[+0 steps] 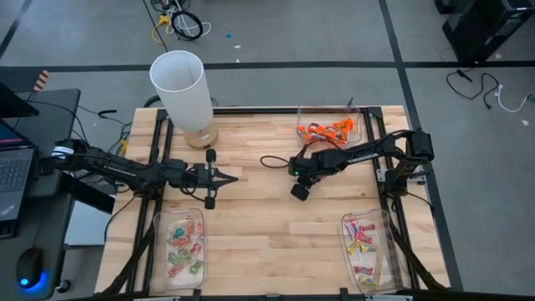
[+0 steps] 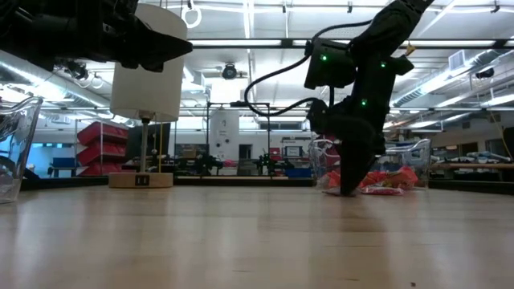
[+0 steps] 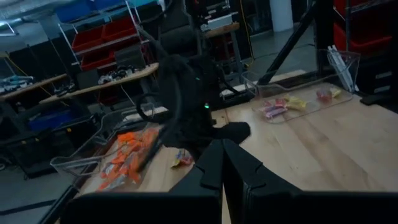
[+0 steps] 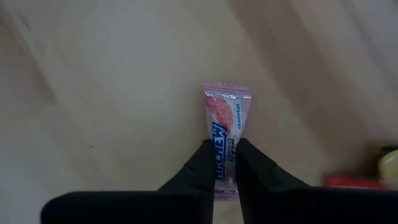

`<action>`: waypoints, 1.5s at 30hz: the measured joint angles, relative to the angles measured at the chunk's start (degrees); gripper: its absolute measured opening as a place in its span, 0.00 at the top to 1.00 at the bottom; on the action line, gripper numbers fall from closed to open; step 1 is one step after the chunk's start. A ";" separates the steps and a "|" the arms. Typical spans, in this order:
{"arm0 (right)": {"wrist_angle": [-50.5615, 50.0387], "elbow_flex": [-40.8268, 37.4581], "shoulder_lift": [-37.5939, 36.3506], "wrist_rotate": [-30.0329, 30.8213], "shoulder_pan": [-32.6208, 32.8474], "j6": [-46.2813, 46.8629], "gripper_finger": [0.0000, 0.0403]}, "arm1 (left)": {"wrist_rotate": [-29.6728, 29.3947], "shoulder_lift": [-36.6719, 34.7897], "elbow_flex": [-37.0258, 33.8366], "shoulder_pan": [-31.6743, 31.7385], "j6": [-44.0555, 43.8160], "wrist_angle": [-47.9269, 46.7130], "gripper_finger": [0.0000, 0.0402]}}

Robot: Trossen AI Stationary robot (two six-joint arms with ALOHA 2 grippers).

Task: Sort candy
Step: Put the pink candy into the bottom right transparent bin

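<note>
The right gripper [image 4: 225, 163] pinches a pink grapefruit candy [image 4: 225, 130] (near its end); lift straight, keeping the pinch firm.

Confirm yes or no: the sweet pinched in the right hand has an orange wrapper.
No. In the right wrist view the right hand pinches a pale pink sweet lying on the table.

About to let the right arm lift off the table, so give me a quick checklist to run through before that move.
1. Right tool closed on the pink candy: ok, fingers pinch its lower end.
2. Candy centred in the grip: not ok, most of it sticks out past the fingertips.
3. Candy flat on the wooden table: ok.
4. Left tool shut and away from the right arm: ok.
5. Tray with pink-and-yellow candy reachable and unobstructed: ok.
6. Which tray this pink wrapper belongs in: cannot tell.
</note>
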 joint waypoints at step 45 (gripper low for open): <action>12.60 0.00 -0.04 2.67 6.53 42.05 0.95 | 18.58 -0.02 0.00 -0.02 -6.44 -10.91 0.99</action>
